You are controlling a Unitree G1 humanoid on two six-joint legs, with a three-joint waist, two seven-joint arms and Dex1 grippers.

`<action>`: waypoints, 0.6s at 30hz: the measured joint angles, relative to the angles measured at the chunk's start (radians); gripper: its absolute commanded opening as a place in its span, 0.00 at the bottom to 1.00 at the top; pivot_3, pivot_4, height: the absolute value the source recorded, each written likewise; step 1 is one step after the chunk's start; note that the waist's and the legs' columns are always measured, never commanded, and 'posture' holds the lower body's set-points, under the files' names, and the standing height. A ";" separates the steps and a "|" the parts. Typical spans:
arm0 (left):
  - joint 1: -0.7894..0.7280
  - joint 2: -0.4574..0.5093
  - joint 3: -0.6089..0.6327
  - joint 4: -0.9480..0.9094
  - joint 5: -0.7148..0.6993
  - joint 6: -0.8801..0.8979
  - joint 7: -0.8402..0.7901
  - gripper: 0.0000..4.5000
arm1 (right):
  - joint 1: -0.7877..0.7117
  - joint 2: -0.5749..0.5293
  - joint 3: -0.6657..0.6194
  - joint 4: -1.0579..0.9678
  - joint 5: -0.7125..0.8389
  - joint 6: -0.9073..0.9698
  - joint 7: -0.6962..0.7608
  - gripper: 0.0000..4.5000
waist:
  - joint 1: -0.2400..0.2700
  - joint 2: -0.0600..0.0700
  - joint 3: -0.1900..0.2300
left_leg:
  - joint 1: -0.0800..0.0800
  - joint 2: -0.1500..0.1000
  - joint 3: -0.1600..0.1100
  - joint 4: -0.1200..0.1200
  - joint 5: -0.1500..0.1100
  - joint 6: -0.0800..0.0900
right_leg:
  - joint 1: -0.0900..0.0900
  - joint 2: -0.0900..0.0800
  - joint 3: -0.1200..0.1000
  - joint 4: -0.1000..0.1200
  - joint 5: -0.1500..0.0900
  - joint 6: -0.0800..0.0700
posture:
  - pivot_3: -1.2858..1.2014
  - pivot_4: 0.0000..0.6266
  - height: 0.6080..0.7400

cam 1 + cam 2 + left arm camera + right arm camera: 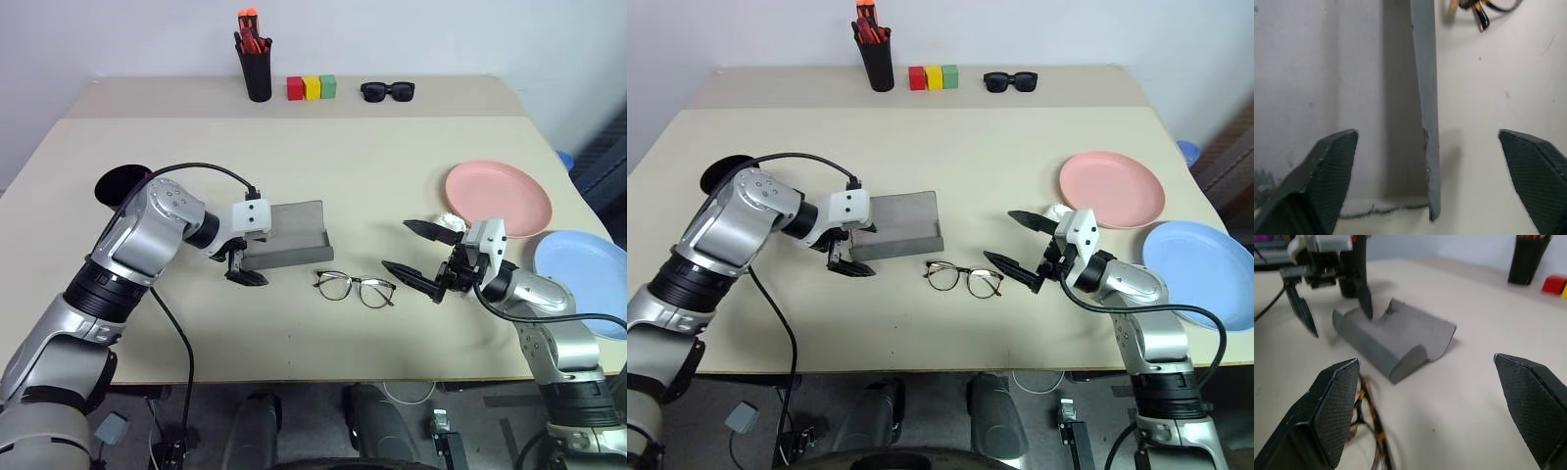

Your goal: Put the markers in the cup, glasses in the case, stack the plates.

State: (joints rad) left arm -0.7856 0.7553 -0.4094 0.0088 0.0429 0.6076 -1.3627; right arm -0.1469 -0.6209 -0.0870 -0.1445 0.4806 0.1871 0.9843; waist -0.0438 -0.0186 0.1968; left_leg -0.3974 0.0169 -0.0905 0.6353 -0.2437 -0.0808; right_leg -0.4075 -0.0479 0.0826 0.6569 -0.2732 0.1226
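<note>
case (287, 234) open, glasses (355, 287) beside (apart)

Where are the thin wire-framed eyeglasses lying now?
The thin wire-framed eyeglasses lie on the beige table near its front edge, between the grey felt case and the open right gripper.

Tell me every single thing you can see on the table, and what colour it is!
glasses: one pair, thin dark frame, near edge, middle
case: one, grey, just left of the glasses
plates: two, pink and light blue, right side, blue one nearer
cup: one, black, left side, behind the left arm
pen holder: one, black, with orange-red-tipped pens, far edge
blocks: three, red, yellow, green, in a row beside the pen holder
sunglasses: one pair, black, far edge, right of the blocks
table: one, beige
left claw: open, at the case's near edge
right claw: open, right of the glasses
</note>
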 measured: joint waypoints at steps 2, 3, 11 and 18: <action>0.001 -0.015 0.033 -0.011 -0.021 -0.008 0.032 0.99 | 0.011 -0.055 0.027 -0.033 -0.031 0.047 0.001 1.00 | 0.001 0.000 0.000 | 0.000 0.000 0.000 0.000 0.000 0.000 | 0.000 0.000 0.000 0.000 0.000 0.000 | 0.52 0.24 1.00; 0.003 -0.029 0.063 -0.019 -0.039 -0.007 0.057 0.99 | 0.011 -0.076 0.038 -0.047 -0.040 0.070 0.004 1.00 | 0.001 0.000 0.000 | 0.000 0.000 0.000 0.001 0.000 0.000 | 0.000 0.000 0.000 0.000 0.000 0.000 | 0.52 0.24 1.00; 0.285 -0.159 0.410 -0.237 -0.233 -0.252 0.270 0.99 | -0.062 -0.152 0.086 -0.075 -0.021 0.221 0.100 1.00 | -0.005 0.001 -0.001 | 0.005 0.001 0.002 0.000 0.000 0.001 | 0.003 0.000 0.002 0.000 0.000 0.000 | 0.52 0.24 1.00; 0.481 -0.084 0.441 -0.288 -0.430 -0.237 0.132 0.99 | -0.179 -0.159 0.160 0.021 -0.028 0.241 0.220 1.00 | 0.006 0.001 -0.001 | 0.006 0.001 0.002 0.002 -0.001 0.001 | 0.009 -0.001 0.001 -0.005 0.000 0.000 | 0.52 0.24 1.00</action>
State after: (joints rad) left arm -0.3048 0.6711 0.0315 -0.2790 -0.3872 0.3704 -1.2304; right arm -0.3256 -0.7802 0.0725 -0.1232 0.4521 0.4281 1.2042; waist -0.0376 -0.0180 0.1963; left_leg -0.3914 0.0176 -0.0881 0.6375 -0.2442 -0.0801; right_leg -0.3985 -0.0484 0.0840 0.6517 -0.2732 0.1223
